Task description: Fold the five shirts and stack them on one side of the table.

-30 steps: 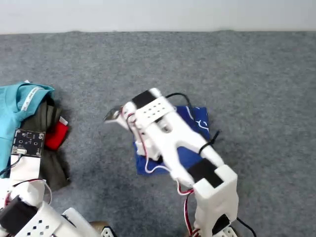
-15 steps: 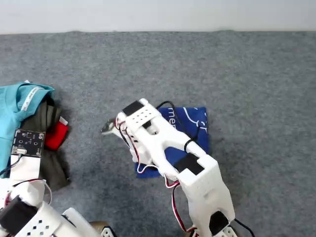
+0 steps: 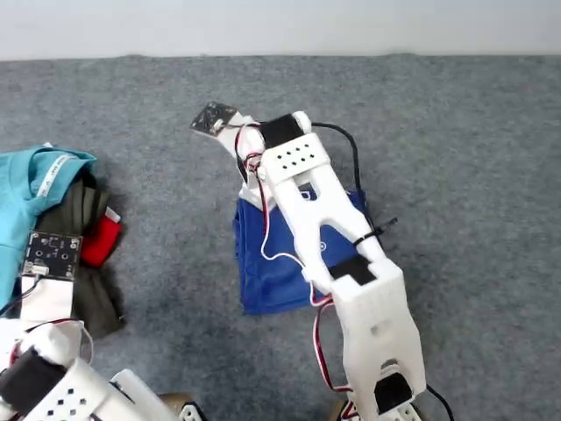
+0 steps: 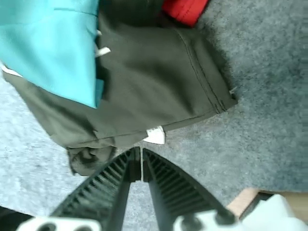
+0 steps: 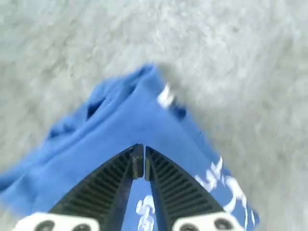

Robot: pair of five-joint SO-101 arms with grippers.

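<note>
A folded blue shirt point(image 3: 272, 263) with white print lies at the table's centre. The right arm point(image 3: 302, 184) stretches over it from the near edge. In the right wrist view my right gripper point(image 5: 139, 154) is shut with blue shirt point(image 5: 120, 125) fabric at its tips. At the left edge lies a pile of a teal shirt point(image 3: 31, 189), a dark olive shirt point(image 3: 92, 294) and a red one point(image 3: 101, 239). My left gripper point(image 4: 141, 156) is shut, holds nothing, and hovers just off the olive shirt's point(image 4: 154, 82) hem.
Grey carpet-like table surface point(image 3: 456, 158) lies bare to the right and at the back. The left arm's base point(image 3: 53, 386) sits at the near left corner. A pale wall runs along the far edge.
The right arm swung from the shirt's left side toward the back of the table. The blue shirt still lies flat in about the same place and shape. The left arm kept still.
</note>
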